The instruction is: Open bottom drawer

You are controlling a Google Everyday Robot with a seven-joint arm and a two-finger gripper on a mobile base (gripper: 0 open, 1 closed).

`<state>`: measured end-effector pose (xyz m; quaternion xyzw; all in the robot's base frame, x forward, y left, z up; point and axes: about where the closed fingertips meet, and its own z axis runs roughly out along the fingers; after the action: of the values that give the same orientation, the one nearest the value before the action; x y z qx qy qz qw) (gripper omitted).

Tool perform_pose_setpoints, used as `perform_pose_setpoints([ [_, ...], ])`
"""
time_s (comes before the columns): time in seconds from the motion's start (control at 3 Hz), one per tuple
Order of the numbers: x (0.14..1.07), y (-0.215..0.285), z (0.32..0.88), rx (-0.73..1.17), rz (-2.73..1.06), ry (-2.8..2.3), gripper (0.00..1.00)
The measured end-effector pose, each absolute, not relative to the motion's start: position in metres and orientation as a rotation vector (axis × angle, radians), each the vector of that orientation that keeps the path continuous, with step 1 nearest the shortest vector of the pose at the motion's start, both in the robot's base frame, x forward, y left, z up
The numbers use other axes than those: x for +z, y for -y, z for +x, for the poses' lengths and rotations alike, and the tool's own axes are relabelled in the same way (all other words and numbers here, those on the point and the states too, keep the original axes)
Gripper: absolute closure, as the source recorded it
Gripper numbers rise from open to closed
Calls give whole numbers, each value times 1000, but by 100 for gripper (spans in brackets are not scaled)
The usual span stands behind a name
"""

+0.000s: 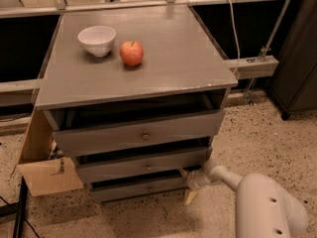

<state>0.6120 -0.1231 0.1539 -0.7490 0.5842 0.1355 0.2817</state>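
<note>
The grey cabinet [138, 78] has three drawer fronts, each with a small round knob. The bottom drawer [143, 188], the slimmest front, sits lowest and stands out a little from the frame, like the two above it. My gripper [186, 185] reaches in from the lower right on a white arm [267, 207] and is at the right end of the bottom drawer's front. Its fingers are spread, one fingertip [183, 172] above that end and one below it near the floor. It holds nothing that I can see.
A white bowl [97, 39] and a red apple [132, 53] stand on the cabinet top. An open cardboard box [47, 175] leans against the cabinet's left side. A dark cabinet [302, 53] stands at the right. The floor is speckled stone.
</note>
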Motion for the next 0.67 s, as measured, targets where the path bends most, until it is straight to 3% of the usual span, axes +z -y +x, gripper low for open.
perform_pose_setpoints([
  [0.67, 144, 128, 609, 395, -2032, -1626, 0],
])
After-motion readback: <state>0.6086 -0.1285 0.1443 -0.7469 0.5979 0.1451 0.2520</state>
